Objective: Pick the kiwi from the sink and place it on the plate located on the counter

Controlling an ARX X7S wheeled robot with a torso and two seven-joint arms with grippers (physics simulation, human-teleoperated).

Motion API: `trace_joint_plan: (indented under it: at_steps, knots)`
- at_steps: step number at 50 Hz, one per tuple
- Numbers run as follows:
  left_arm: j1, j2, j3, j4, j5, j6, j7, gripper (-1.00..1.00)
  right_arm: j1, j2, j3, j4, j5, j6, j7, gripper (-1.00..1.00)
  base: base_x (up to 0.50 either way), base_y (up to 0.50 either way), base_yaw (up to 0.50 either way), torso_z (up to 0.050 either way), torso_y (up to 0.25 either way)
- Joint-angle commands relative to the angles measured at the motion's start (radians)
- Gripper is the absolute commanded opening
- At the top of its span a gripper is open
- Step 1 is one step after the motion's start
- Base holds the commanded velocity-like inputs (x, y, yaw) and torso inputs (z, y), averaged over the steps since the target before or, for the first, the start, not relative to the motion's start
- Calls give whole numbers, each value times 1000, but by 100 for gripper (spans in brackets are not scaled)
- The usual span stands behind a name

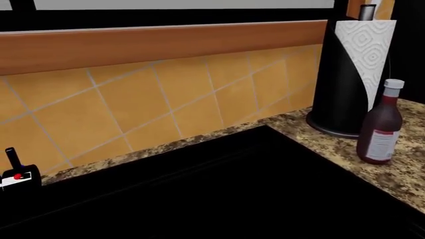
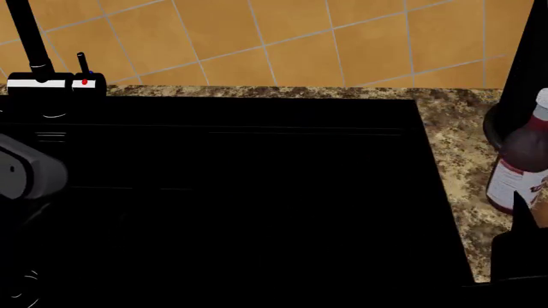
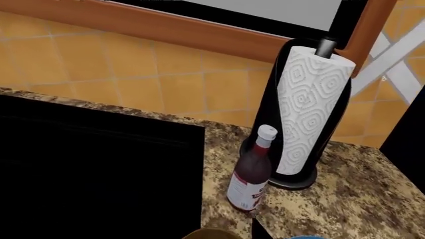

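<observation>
Head view is mostly the black sink (image 2: 231,199), so dark I can't spot the kiwi in there, with the granite counter (image 2: 453,167) running along its right side. On it sit a paper towel holder (image 3: 302,119) and a dark red bottle (image 3: 252,172) just beside it. Can't tell how either gripper stands.

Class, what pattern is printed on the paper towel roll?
White with concentric diamond shapes, clearest on the paper towel roll in the right wrist view.
</observation>
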Motion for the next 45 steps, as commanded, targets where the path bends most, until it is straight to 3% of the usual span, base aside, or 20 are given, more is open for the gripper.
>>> trace_joint_plan:
  at_steps: [1,20,45]
  knots:
    - [-14,1,19,-18,11,8,1,100,-160,41,160,-9,62,32,39,-100,0,0,0,0,0]
    - [-31,4,43,-38,26,22,-2,100,-423,-15,537,50,142,229,139,-100,0,0,0,0,1]
    - [-35,5,63,-43,23,30,-9,100,-300,-55,475,119,-325,309,-133,-100,0,0,0,0,0]
